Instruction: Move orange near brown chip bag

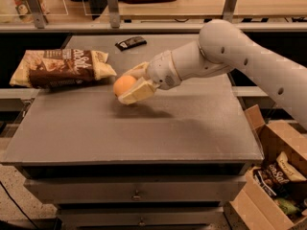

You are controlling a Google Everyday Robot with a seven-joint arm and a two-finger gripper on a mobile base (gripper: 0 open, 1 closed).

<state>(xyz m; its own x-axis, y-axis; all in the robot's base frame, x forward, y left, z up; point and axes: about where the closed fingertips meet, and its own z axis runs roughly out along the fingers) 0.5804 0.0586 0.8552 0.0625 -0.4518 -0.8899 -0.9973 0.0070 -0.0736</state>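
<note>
The orange [123, 85] is round and plain orange, held between my gripper's cream fingers [139, 92] just above the grey table top [144, 128]. My gripper [128, 84] is shut on it, a little right of the brown chip bag [61, 68]. The bag lies flat at the table's back left, dark brown in the middle with cream ends and white script. A small gap shows between the orange and the bag's right end.
A small flat black wrapped bar [130, 43] lies at the back of the table. A cardboard box [273, 176] with snack bags stands on the floor at the right. A shelf rail [144, 27] runs behind the table. Drawers sit under the top.
</note>
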